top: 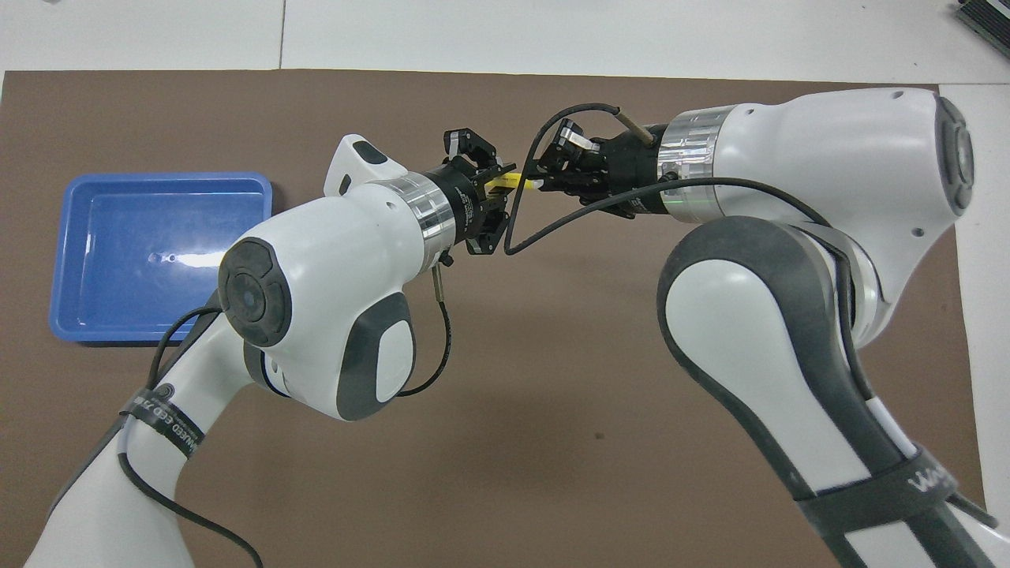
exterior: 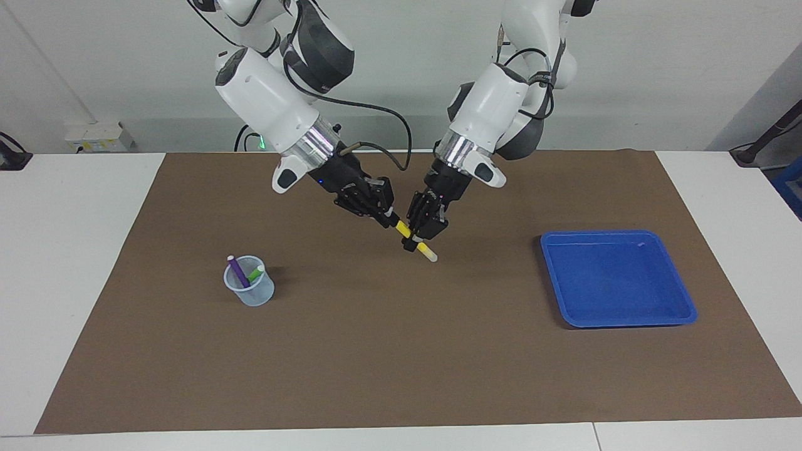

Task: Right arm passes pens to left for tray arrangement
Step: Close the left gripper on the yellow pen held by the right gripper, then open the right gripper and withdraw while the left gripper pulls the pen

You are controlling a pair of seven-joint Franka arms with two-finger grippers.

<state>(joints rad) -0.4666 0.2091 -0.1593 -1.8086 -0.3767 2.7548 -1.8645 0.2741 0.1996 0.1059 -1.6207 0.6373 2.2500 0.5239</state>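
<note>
My right gripper (exterior: 390, 218), on the arm with the green light, is shut on the yellow pen (exterior: 428, 252) and holds it tilted in the air over the middle of the brown mat. My left gripper (exterior: 421, 241) is at the same pen, shut on it, with a finger on either side of the pen's lower half. The overhead view shows the yellow pen (top: 505, 183) between the left gripper (top: 483, 189) and the right gripper (top: 544, 180). The purple pen (exterior: 238, 271) and the green pen (exterior: 255, 274) stand in a clear cup (exterior: 250, 293). The blue tray (exterior: 617, 282) holds nothing.
The cup stands toward the right arm's end of the mat; in the overhead view the right arm hides it. The tray (top: 158, 260) lies toward the left arm's end. The brown mat (exterior: 401, 363) covers most of the white table.
</note>
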